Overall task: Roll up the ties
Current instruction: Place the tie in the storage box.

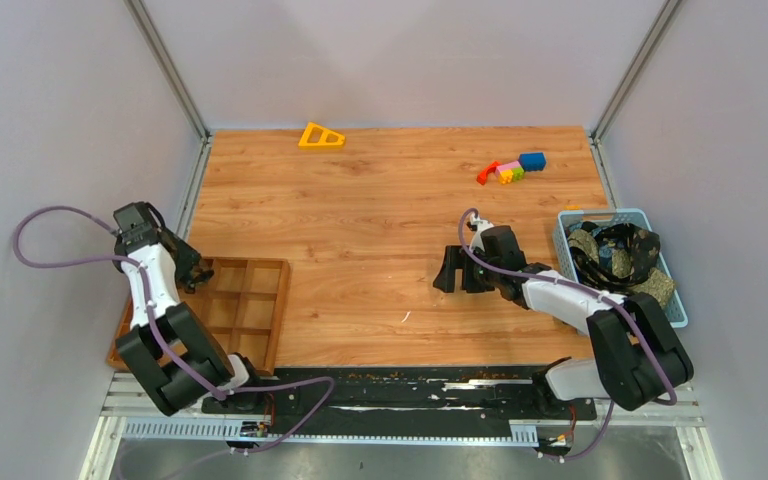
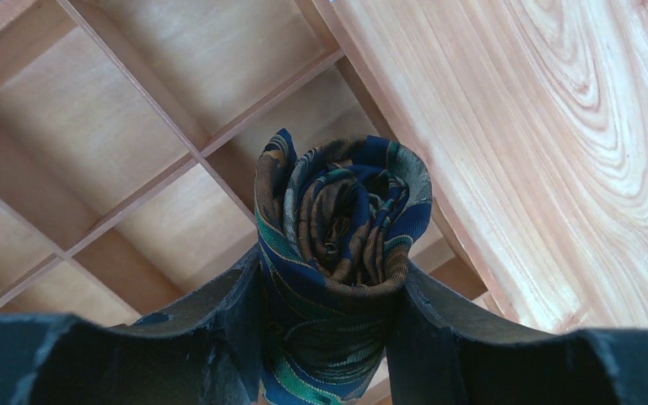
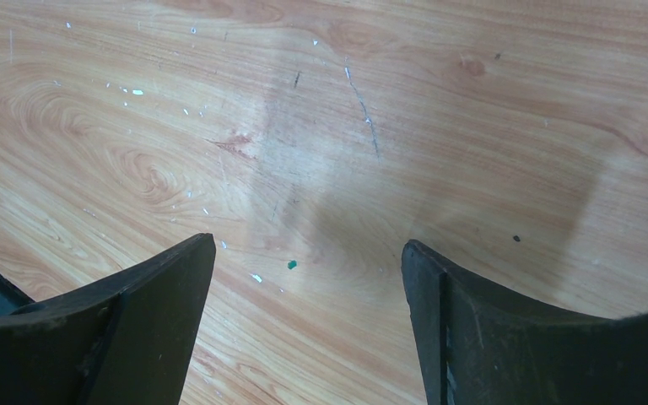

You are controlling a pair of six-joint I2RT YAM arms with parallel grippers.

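Observation:
A rolled tie [image 2: 337, 228], dark blue with teal, gold and brown pattern, stands on end between the fingers of my left gripper [image 2: 333, 272], which is shut on it. It hangs over the wooden compartment tray [image 2: 135, 211], near the tray's edge by the table. From above, the left gripper [image 1: 192, 268] sits at the back-left corner of the tray [image 1: 278, 300]. More ties [image 1: 615, 252] lie bunched in a blue basket [image 1: 569, 238] at the right. My right gripper [image 3: 308, 245] is open over bare tabletop, left of the basket [image 1: 460, 272].
A yellow triangular block [image 1: 321, 136] lies at the table's back edge. A cluster of small colourful blocks [image 1: 510, 168] sits at the back right. Grey walls close in on the left, back and right.

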